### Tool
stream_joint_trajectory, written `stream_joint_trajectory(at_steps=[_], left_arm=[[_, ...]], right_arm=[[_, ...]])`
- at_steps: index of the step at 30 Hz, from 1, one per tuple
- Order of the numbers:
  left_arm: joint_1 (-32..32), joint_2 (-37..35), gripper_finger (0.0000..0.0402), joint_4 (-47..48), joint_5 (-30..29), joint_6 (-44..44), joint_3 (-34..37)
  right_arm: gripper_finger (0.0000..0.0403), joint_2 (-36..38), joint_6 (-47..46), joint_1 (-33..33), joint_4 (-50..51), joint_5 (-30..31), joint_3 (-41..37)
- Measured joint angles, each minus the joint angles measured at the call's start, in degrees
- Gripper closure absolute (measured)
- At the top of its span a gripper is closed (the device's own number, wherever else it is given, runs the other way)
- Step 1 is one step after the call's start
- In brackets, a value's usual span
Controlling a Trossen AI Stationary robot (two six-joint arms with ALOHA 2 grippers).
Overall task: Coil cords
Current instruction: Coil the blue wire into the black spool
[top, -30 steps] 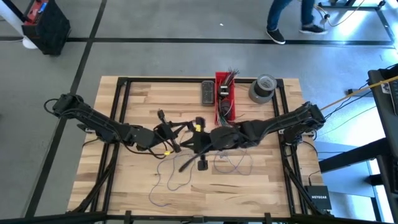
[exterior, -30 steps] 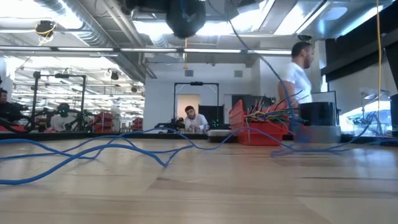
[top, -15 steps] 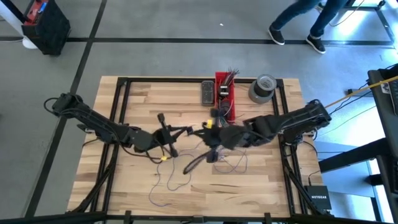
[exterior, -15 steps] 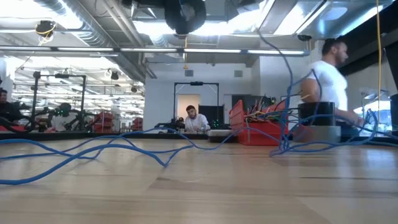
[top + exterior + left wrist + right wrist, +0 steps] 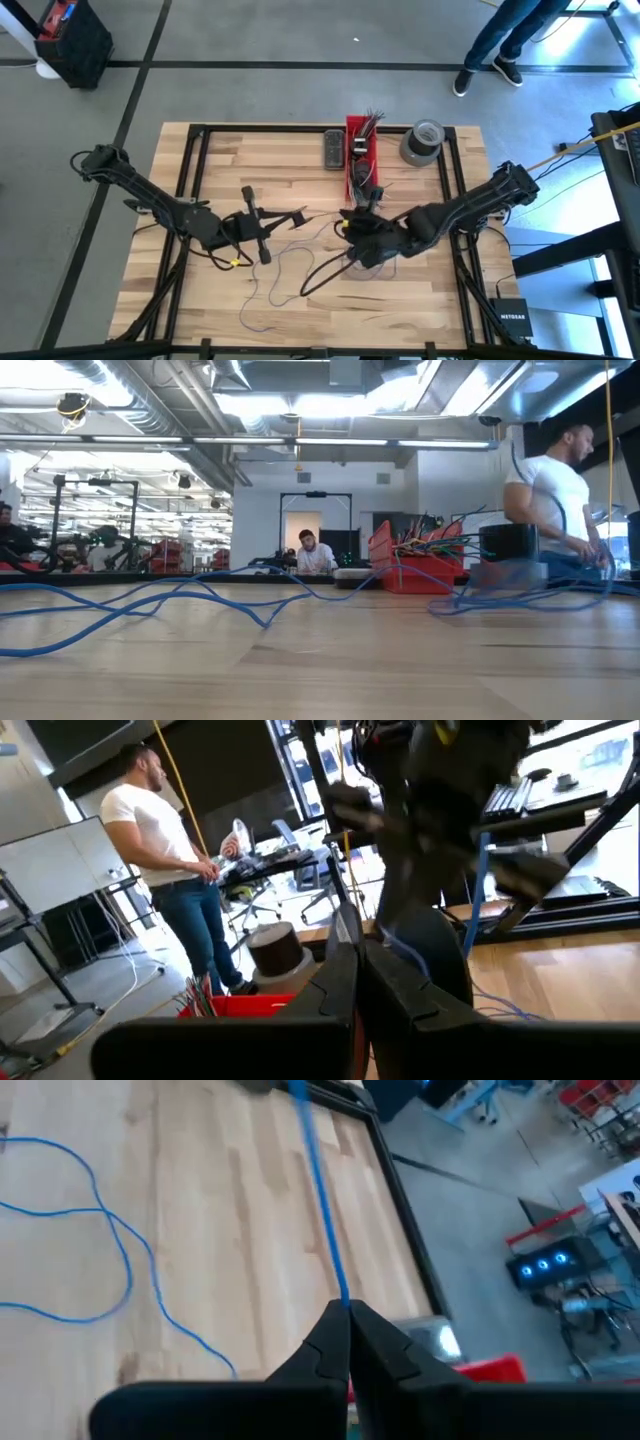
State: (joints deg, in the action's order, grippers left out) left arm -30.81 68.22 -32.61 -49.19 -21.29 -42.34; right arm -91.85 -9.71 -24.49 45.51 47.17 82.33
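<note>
Cords [image 5: 290, 262]: loose loops, frame centre-low.
Right gripper [image 5: 347, 1312]: pinched on a blue cord.
Left gripper [image 5: 357, 952]: fingers together, left of centre.

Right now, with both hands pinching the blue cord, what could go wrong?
1. The right hand is shut on the cord, which runs taut from its tips; more pull may slip or strain it.
2. Loose loops lie on the table below both arms and may tangle.
3. The red bin stands near the right hand; an arm may knock it.
</note>
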Motion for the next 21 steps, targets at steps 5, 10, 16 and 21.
stream_joint_trajectory(at_steps=[5,10,16,21], left_arm=[[1.43,0.03,0.0396,-1.4,5.29,2.69,0.03],[3.9,0.62,0.0396,-2.09,11.39,7.16,0.01],[6.11,2.41,0.0399,-4.5,16.67,9.1,-0.08],[6.79,2.83,0.04,-6.45,17.07,8.44,-0.1]], right_arm=[[0.04,-0.03,11.34,0.92,-32.27,-0.13,-16.5],[0.04,-0.07,21.34,3.28,-60.65,-0.79,-26.49],[0.04,-2.27,24.42,7.25,-73.92,-10.9,-28.37],[0.04,-7.47,24.57,7.65,-84.34,-17.15,-28.38]])
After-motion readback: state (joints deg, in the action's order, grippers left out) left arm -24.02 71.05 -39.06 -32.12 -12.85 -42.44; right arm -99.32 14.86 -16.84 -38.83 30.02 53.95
